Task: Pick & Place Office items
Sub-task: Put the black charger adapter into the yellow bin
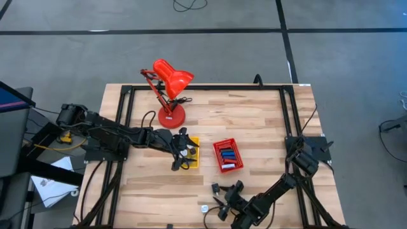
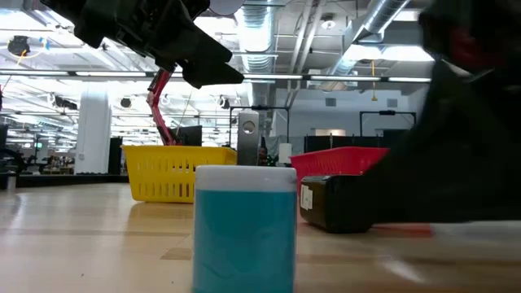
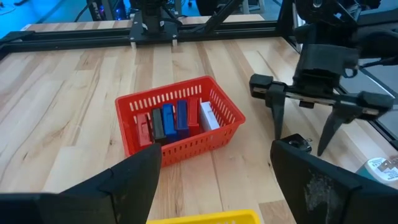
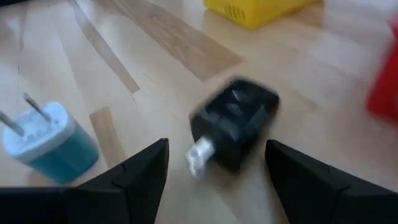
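Pale wood planks form the table (image 1: 254,121), with a red desk lamp (image 1: 168,89) at its far side. At the centre, the left gripper (image 1: 181,149) hangs released over the yellow tray (image 1: 194,154); just right of it, the red tray (image 3: 177,124) holds blue, red, black and white pieces. Near the front edge, the right gripper (image 1: 224,202) hangs spread, empty, over a black plug adapter (image 4: 233,121), with a teal and white adapter (image 4: 46,140) close by.

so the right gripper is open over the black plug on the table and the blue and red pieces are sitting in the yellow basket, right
Not quite. The blue and red pieces sit in the red basket, not the yellow one, as the left wrist view shows. The rest holds: the right gripper is open over the black plug on the table.
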